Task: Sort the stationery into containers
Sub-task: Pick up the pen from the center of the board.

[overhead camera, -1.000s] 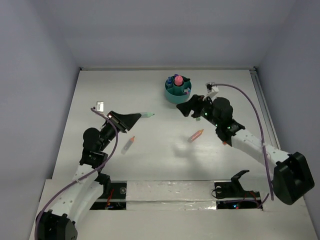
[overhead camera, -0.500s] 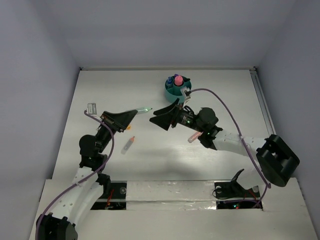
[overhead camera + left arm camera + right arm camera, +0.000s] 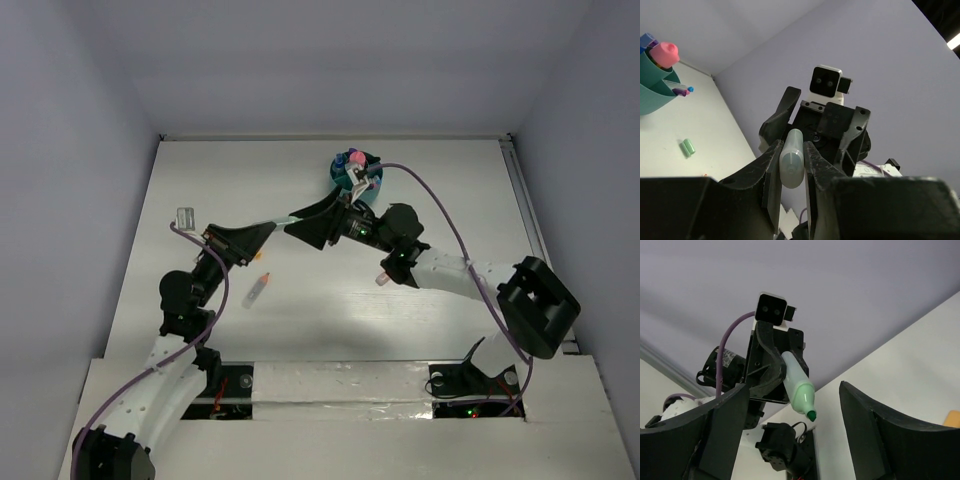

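Note:
My left gripper [image 3: 266,232] is shut on a pale green highlighter [image 3: 284,221], held off the table with its green tip pointing right. In the left wrist view the highlighter [image 3: 791,167] sits squeezed between the fingers [image 3: 771,170]. My right gripper [image 3: 299,227] is open and faces the tip, its jaws on either side of it and apart from it. In the right wrist view the highlighter [image 3: 797,383] hangs between the open fingers [image 3: 725,432]. The teal organiser [image 3: 345,186] stands at the back, partly hidden by the right arm, with several items in it.
A clear item with an orange cap [image 3: 257,290] lies on the table under the left arm. An orange pen [image 3: 383,279] lies mostly hidden under the right arm. A small green cap [image 3: 688,147] lies near the organiser [image 3: 652,85]. Grey walls surround the table.
My right arm has swung left from beside the organiser to face the left gripper. My left gripper has kept hold of the highlighter, its tip still pointing right.

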You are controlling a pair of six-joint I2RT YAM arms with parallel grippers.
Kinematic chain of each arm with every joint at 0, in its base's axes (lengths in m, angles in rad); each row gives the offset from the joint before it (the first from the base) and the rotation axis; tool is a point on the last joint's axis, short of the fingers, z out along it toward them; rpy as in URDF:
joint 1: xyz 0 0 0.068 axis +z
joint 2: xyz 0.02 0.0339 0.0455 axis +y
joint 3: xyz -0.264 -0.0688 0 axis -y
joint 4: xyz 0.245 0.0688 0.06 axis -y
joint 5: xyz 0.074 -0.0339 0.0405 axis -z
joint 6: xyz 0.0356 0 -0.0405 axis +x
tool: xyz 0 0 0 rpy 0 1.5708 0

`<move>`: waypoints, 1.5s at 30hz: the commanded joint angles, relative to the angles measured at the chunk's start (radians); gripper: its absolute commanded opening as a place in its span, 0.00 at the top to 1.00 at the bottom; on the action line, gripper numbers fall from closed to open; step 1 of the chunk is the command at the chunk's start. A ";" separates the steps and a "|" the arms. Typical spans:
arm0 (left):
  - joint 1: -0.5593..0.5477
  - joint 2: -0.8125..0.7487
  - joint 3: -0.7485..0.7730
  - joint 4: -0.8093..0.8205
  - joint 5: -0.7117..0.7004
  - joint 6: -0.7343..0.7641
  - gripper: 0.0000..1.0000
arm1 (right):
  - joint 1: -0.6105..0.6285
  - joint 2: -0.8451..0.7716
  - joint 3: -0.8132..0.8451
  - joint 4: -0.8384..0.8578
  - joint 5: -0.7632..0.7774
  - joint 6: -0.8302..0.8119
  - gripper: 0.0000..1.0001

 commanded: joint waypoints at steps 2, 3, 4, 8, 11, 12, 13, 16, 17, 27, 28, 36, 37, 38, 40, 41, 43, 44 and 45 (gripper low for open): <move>-0.016 -0.012 -0.018 0.077 0.021 0.000 1.00 | 0.026 0.024 0.059 0.035 -0.006 0.004 0.31; -0.016 -0.012 -0.018 0.077 0.021 -0.001 1.00 | 0.026 0.026 0.061 0.030 -0.004 0.003 0.35; -0.016 -0.014 -0.021 0.078 0.021 -0.003 1.00 | 0.026 0.030 0.065 0.024 -0.004 0.003 0.36; -0.016 -0.014 -0.021 0.088 0.018 -0.006 1.00 | 0.026 0.035 0.054 0.027 0.003 0.009 0.61; -0.016 -0.014 -0.029 0.089 0.016 -0.006 1.00 | 0.026 0.038 0.057 0.018 0.000 0.018 0.82; -0.016 -0.015 -0.032 0.089 0.018 -0.004 1.00 | 0.026 0.038 0.056 0.015 0.003 0.021 0.87; -0.016 -0.014 -0.035 0.089 0.019 -0.003 1.00 | 0.026 0.036 0.053 0.013 0.006 0.023 0.91; -0.025 -0.017 -0.032 0.095 0.053 0.017 0.94 | 0.026 0.013 0.048 -0.031 0.023 -0.005 1.00; -0.025 -0.022 -0.023 0.059 0.079 0.034 0.81 | 0.026 0.001 0.056 -0.113 0.023 -0.028 1.00; -0.025 -0.110 0.092 -0.342 0.281 0.284 0.46 | -0.224 -0.140 0.189 -0.833 -0.408 -0.298 1.00; -0.025 -0.115 0.100 -0.362 0.295 0.295 0.46 | -0.233 -0.142 0.195 -0.869 -0.452 -0.324 1.00; -0.025 0.014 0.151 -0.460 0.486 0.419 0.38 | -0.255 -0.097 0.202 -0.930 -0.748 -0.346 1.00; -0.025 0.033 0.155 -0.472 0.492 0.434 0.37 | -0.255 -0.094 0.196 -0.929 -0.786 -0.342 1.00; -0.025 0.040 0.168 -0.518 0.489 0.478 0.37 | -0.255 -0.094 0.189 -0.915 -0.800 -0.330 1.00; -0.025 0.046 0.184 -0.575 0.472 0.535 0.37 | -0.255 -0.108 0.180 -0.910 -0.813 -0.329 1.00; -0.025 0.046 0.198 -0.599 0.461 0.577 0.37 | -0.255 -0.114 0.176 -0.909 -0.814 -0.329 1.00; -0.025 0.046 0.201 -0.604 0.466 0.585 0.36 | -0.255 -0.122 0.169 -0.880 -0.830 -0.312 1.00; -0.025 0.047 0.194 -0.584 0.478 0.579 0.36 | -0.255 -0.119 0.163 -0.863 -0.833 -0.289 1.00; -0.025 0.050 0.186 -0.531 0.507 0.550 0.36 | -0.246 -0.114 0.165 -0.860 -0.833 -0.289 1.00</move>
